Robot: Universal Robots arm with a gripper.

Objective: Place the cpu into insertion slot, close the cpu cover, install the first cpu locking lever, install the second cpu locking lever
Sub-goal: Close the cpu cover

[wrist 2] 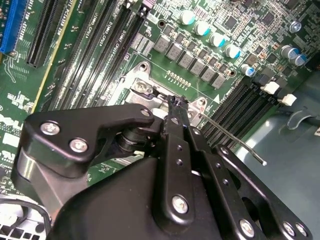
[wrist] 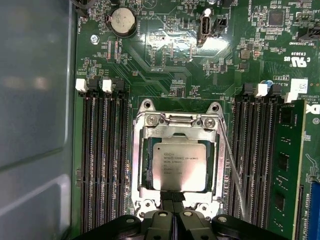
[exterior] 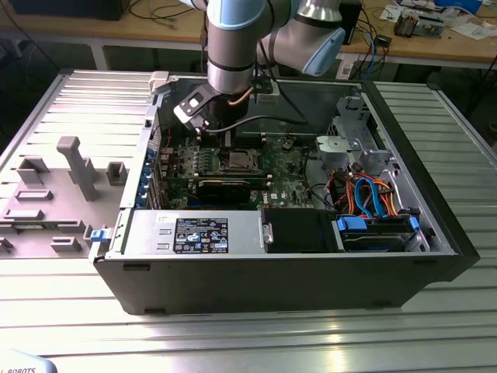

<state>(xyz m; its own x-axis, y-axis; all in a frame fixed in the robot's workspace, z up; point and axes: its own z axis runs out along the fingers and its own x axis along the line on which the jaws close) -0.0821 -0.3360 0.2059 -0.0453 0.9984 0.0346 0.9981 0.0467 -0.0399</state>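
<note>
the small silver-topped square cpu (wrist: 179, 165) sits in the silver-rimmed insertion slot (wrist: 146, 170), the thin silver cpu cover (wrist: 177, 131) down around it. my hand (wrist: 173, 197), fingers pinched narrow, is at the cover's edge; i judge the thin wire locking lever (wrist 2: 232, 140) unlatched.
</note>
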